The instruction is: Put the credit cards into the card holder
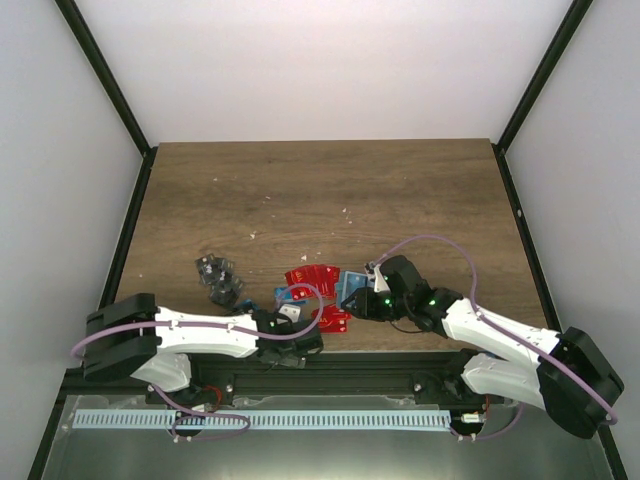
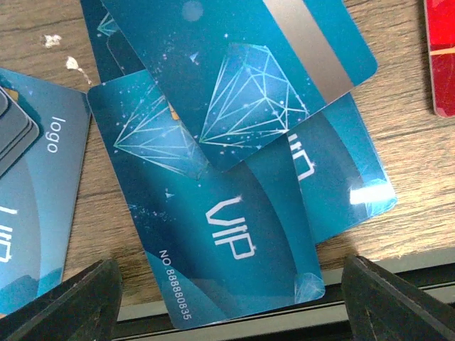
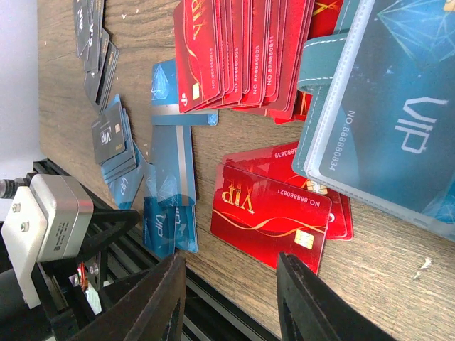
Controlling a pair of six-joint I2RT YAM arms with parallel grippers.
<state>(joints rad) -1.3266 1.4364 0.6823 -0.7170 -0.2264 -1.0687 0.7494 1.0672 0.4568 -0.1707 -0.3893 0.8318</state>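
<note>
Several bright blue credit cards [image 2: 220,234] lie overlapped at the table's near edge, right under my left gripper [image 2: 231,312], which is open and empty, one finger either side of a "VIP" card's end. In the top view the left gripper [image 1: 296,326] sits over this blue pile [image 1: 288,294]. The teal card holder [image 3: 318,106] lies open with a blue card showing behind its clear sleeve. Red cards [image 3: 274,213] lie beside it, just ahead of my open, empty right gripper [image 3: 231,305]. A fan of red cards [image 3: 242,50] lies beyond. The holder [image 1: 353,283] is by the right gripper [image 1: 362,300].
Dark patterned cards [image 1: 217,277] lie in small piles to the left, also seen in the right wrist view [image 3: 92,35]. The table's black front rail [image 2: 284,327] runs just below the blue cards. Small crumbs [image 1: 346,212] dot the wood farther back.
</note>
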